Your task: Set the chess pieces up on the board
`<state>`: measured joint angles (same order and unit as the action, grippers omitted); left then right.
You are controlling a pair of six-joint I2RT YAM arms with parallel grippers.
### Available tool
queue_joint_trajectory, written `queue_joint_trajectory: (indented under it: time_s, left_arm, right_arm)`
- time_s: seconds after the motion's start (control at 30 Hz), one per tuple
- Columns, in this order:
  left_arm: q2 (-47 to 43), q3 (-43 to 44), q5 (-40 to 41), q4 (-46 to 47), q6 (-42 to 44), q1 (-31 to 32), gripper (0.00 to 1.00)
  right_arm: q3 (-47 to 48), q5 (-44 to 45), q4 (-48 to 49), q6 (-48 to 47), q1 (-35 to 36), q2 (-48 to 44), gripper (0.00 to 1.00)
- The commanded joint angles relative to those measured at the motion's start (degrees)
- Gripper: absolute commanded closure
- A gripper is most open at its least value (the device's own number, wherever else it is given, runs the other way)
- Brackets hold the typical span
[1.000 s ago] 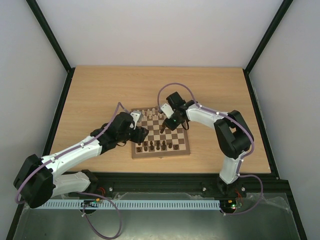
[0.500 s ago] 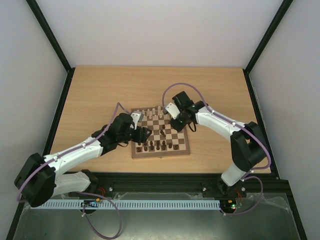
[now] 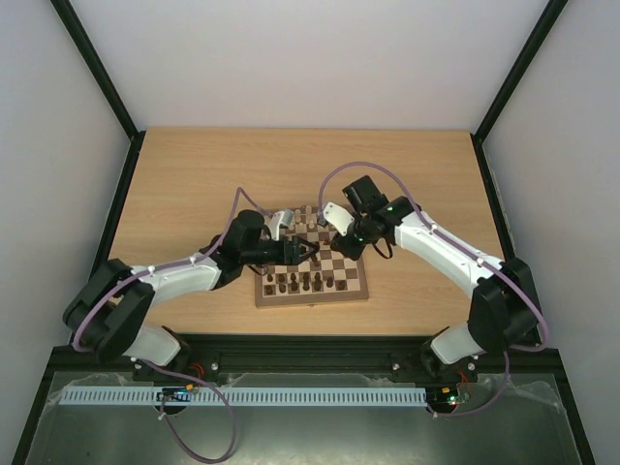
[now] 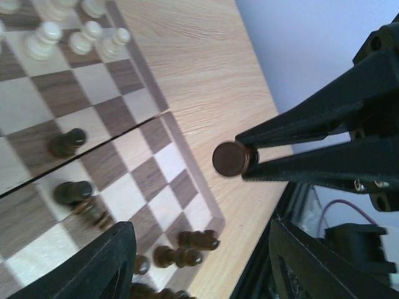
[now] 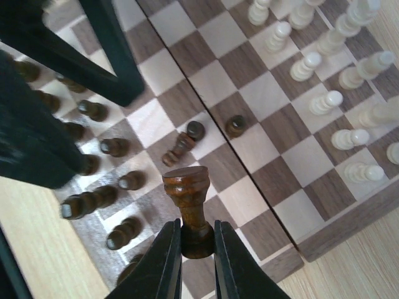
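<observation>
One dark piece [image 5: 189, 208] between right fingers [image 5: 164, 261]

The right end effector [image 4: 248, 159] pinches what looks like a dark chess piece [image 4: 229, 159].

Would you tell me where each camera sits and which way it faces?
Top external: high behind the robot, looking down on the board; left arm, right arm show.
Left wrist: low, facing across the board's corner; own fingers below.
Right wrist: looking down; right tool grips a dark piece.
Both wrist views share that piece.
</observation>
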<state>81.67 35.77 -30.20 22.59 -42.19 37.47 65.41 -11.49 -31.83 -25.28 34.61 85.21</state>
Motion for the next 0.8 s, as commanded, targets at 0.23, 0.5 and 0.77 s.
queue_joint_trajectory:
  time_s: [0.23,0.5,0.77]
  left_arm:
    - [5.15,-0.22,-9.88,18.34,-9.78,0.01,0.47]
    - [7.16,0.08,-11.35,21.04,-11.57,0.38,0.60]
    - [7.37,-0.55,-11.68,22.38,-13.25,0.71,0.67]
  right_arm:
    - [-0.37,-6.72,-5.33,-2.48,2.01,-3.22,0.90]
    - [-0.31,-7.48,-5.16,-1.52,3.01,-4.42,0.90]
    - [-0.46,-6.94,-3.62,1.31,3.01,-4.29,0.90]
